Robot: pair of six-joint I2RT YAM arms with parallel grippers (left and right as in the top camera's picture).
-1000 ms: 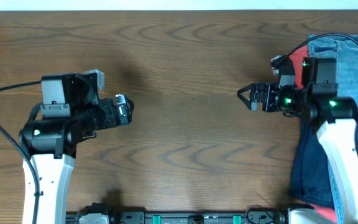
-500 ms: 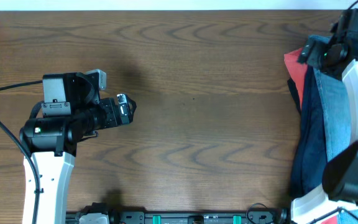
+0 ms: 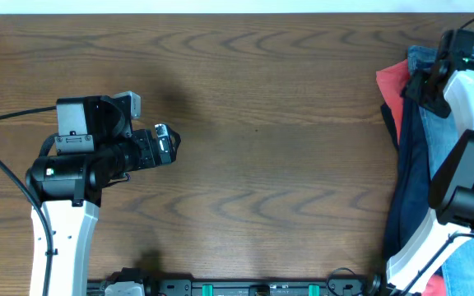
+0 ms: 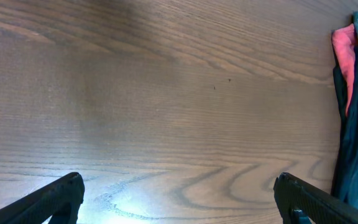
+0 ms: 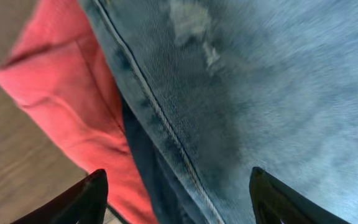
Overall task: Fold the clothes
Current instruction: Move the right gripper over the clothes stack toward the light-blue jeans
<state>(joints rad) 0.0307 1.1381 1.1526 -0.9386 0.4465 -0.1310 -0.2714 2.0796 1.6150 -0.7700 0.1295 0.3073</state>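
**Entry: fold clothes, pick-up stage (judged)**

- Jeans: light-blue denim atop the pile at the table's R edge, toward the far-R corner. Not yet pulled out or spread.
- Red garment, navy garment: under the jeans, poking out on the side toward table centre.
- R gripper: jaws spread, nothing held. Hangs close over the denim seam, right where the navy and red show.
- L gripper: jaws spread, empty, over bare wood near the L edge.

**Risks**
- The R jaws straddle the overlap. Closing here could pinch navy or red cloth along w/ the denim and drag the whole pile.
- A grab at one seam edge may lift only a fold, so the jeans bunch up.

**Vs. earlier**
- 1 s ago the R gripper was over bare table, pointing toward the centre. It has since swung out to the far-R corner and on over the pile.
- L arm: no change.
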